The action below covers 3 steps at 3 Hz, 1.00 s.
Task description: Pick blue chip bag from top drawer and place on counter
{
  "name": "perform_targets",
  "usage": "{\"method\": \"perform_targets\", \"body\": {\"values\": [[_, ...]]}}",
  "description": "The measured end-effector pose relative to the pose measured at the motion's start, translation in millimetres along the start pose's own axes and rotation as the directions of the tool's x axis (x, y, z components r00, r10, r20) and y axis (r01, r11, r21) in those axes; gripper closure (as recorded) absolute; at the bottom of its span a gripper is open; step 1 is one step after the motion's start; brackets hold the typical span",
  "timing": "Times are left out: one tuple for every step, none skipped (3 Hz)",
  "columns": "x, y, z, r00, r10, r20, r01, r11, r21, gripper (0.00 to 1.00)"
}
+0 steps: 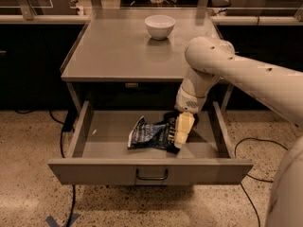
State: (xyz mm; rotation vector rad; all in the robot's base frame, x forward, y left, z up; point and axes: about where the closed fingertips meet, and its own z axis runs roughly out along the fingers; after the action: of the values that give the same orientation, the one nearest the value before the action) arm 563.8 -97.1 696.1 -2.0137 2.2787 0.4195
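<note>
One crumpled dark-blue foil chip bag (150, 135) is centred in the open grey metal drawer (94, 171), clear of its left wall. The gripper (178, 141) is set at the bag's right end; its hold cannot be told.

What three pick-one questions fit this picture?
1. How many white round bowls stand on the grey metal counter? A. one B. two C. three
2. Where is the crumpled dark-blue foil chip bag? A. on the counter B. in the grey metal top drawer C. in the bowl
3. The top drawer is: A. shut B. pulled open C. taken out
A: one bowl, at the counter's back. B: the bag lies in the drawer, gripper at its right end. B: its inside shows.
</note>
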Motion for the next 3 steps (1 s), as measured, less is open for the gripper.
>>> {"method": "perform_targets", "body": {"values": [[7.2, 8.1, 24.6, 0.999, 0.007, 0.042, -0.008, 0.9999, 0.013, 0.0], [7.4, 8.4, 24.9, 0.999, 0.008, 0.042, -0.009, 0.9999, 0.014, 0.0], [14.3, 22.6, 38.8, 0.996, 0.025, 0.089, -0.033, 0.9946, 0.098, 0.0]]}}
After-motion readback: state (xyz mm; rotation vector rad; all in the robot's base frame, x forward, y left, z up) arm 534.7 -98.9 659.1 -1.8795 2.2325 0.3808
